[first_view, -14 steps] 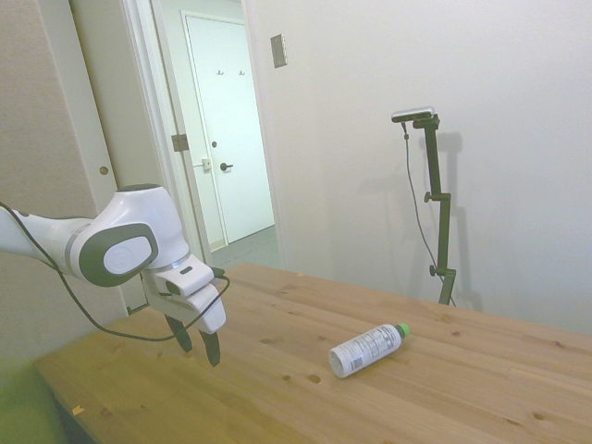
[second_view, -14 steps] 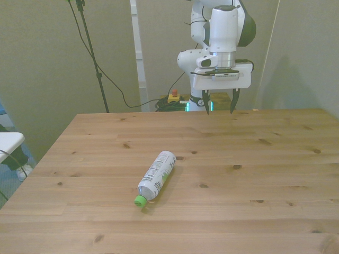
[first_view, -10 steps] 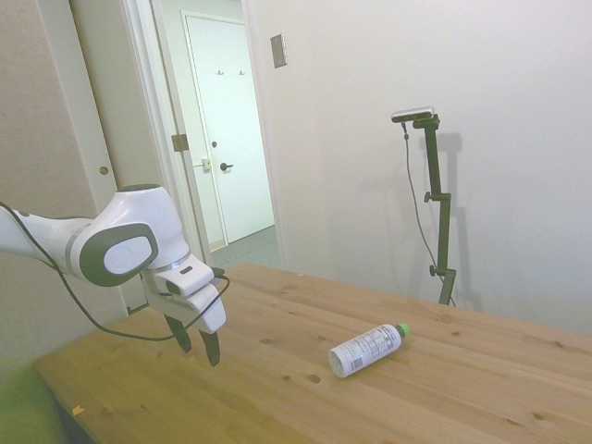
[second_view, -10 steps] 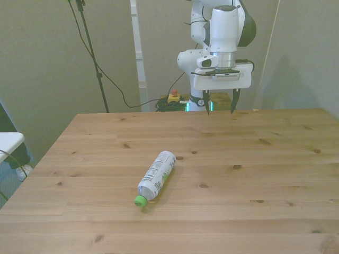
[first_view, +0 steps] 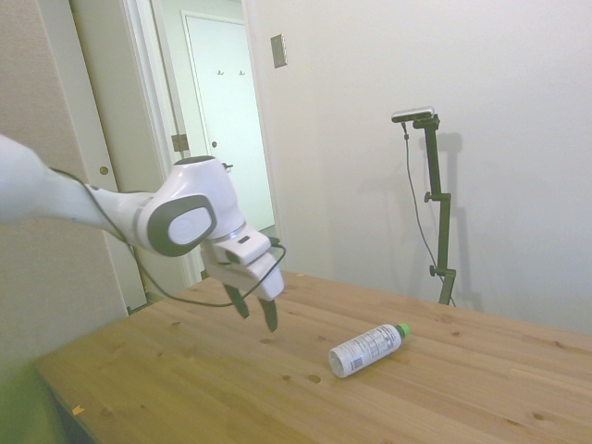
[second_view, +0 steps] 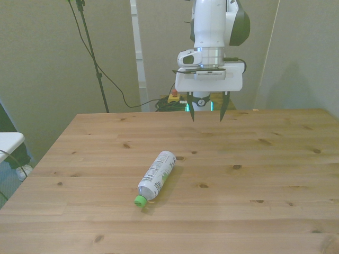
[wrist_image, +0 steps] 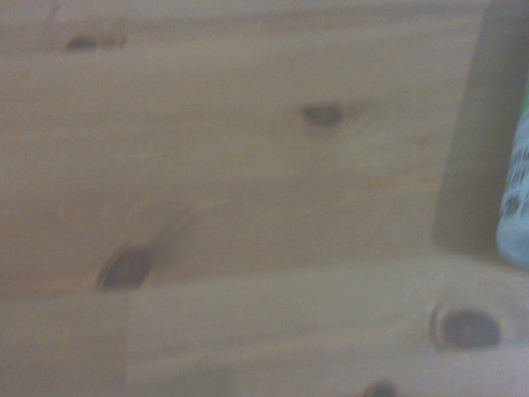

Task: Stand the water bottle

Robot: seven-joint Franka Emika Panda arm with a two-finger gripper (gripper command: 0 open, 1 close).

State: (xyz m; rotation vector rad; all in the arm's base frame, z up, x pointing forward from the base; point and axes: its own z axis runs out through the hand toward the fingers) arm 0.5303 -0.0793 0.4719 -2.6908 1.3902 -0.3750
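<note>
I have the wooden table (second_view: pixel 275 174) filling most of my view: pale pine planks laid side by side, matte, dotted with dark knots that the wrist view shows up close and blurred. It is flat and bare enough that a slim bottle should stand on it without rocking, I judge.

Over the far part of the table hangs the white arm, smooth glossy shells with grey joint caps, its wrist pointed down. The gripper (second_view: pixel 206 112) sits above the boards, touching nothing, its two dark, thin fingers spread apart and empty. I read that as a ready pose for coming down around something lying flat; it is well apart from its target, which lies nearer the camera and toward the front view's left.

That target, the water bottle (second_view: pixel 157 174), lies on its side on the table. Its body is a slim clear cylinder wrapped in a white label with dark print, so it can roll if nudged across its axis. The flat base points toward the far side and the small green cap (second_view: pixel 140 200) toward the near edge. In the side view the bottle (first_view: pixel 367 349) rests alone, nothing against it. An edge of the label just shows in the wrist view (wrist_image: pixel 514 198).
</note>
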